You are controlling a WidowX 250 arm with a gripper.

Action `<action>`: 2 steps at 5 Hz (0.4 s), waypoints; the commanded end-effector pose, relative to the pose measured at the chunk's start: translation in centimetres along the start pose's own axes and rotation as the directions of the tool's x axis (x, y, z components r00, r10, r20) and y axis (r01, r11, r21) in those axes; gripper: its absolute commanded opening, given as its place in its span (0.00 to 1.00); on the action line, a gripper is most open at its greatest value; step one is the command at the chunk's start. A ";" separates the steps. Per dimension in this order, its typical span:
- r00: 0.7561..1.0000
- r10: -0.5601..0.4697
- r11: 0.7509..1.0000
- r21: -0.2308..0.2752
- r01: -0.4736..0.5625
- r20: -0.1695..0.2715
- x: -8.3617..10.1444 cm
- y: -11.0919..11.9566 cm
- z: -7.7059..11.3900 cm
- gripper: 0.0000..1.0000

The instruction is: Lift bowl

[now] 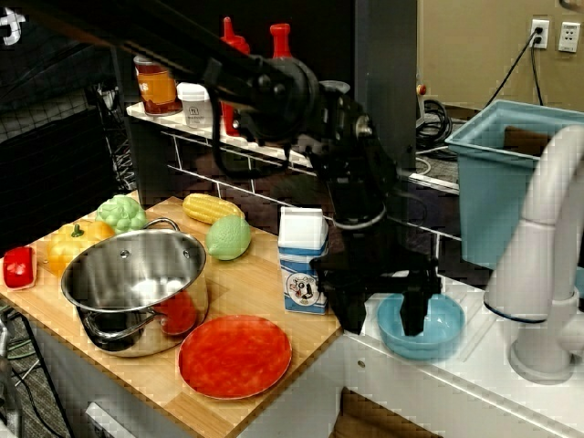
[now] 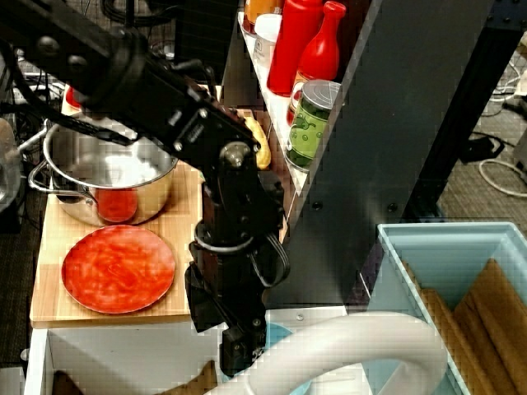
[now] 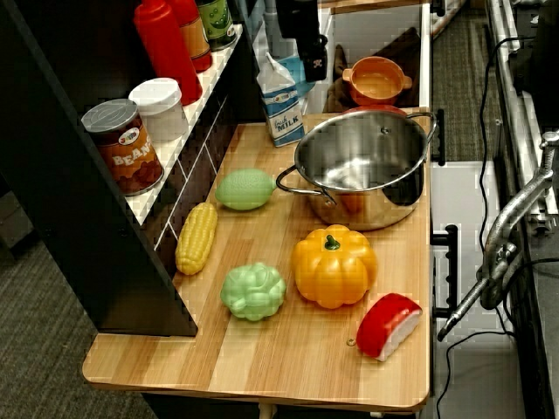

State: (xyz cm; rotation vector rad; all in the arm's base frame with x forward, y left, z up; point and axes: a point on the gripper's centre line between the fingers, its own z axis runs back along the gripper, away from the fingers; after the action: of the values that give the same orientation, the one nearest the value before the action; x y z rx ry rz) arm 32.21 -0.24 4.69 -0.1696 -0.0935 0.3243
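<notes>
In the front view the light-blue bowl (image 1: 436, 330) rests on the white counter just right of the wooden board. My black gripper (image 1: 381, 321) hangs low over its left side and is open. One finger (image 1: 412, 312) reaches down inside the bowl, and the other finger (image 1: 351, 312) stands outside the left rim. In the view from over the faucet the faucet and my gripper (image 2: 221, 337) cover most of the bowl, and only a blue sliver of the bowl (image 2: 277, 335) shows. The bowl is partly hidden in the view from the table's far end.
A milk carton (image 1: 303, 260) stands right next to the left finger. On the wooden board are a steel pot (image 1: 137, 283), a red plate (image 1: 234, 356) and toy vegetables. The white faucet (image 1: 538, 265) and a blue bin (image 1: 497, 182) stand to the right of the bowl.
</notes>
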 end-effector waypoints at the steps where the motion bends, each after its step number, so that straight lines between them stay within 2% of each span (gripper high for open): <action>1: 0.999 0.043 0.999 0.001 -0.043 0.031 2.2 0.6 0.5 1.00; 2: 0.998 0.048 0.999 -0.002 -0.048 0.030 2.3 0.9 0.6 1.00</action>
State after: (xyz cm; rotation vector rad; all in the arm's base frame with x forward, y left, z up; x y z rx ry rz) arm 33.17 1.00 3.97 -0.1636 -0.0748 0.3752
